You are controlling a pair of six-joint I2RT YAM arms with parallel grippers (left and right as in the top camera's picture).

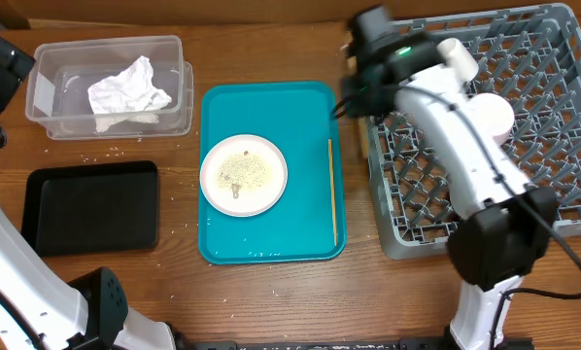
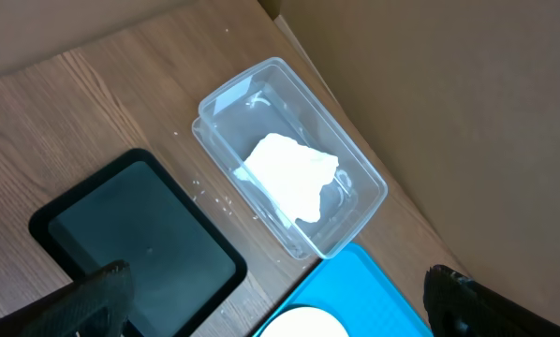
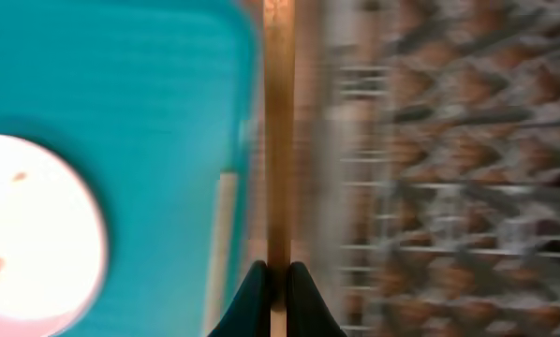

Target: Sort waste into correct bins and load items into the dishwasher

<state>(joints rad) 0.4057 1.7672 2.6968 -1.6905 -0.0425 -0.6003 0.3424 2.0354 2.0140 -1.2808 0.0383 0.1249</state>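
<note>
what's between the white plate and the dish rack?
Overhead view: between the white plate and the dish rack lies a thin wooden stick on the teal tray, then the tray's rim and a bare strip of table.

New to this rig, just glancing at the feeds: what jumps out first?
The teal tray at centre carries a white plate dusted with rice scraps. Left of it a crumpled napkin lies in the clear tub; right, the right gripper pinches a wooden stick by the grey dish rack.
</note>
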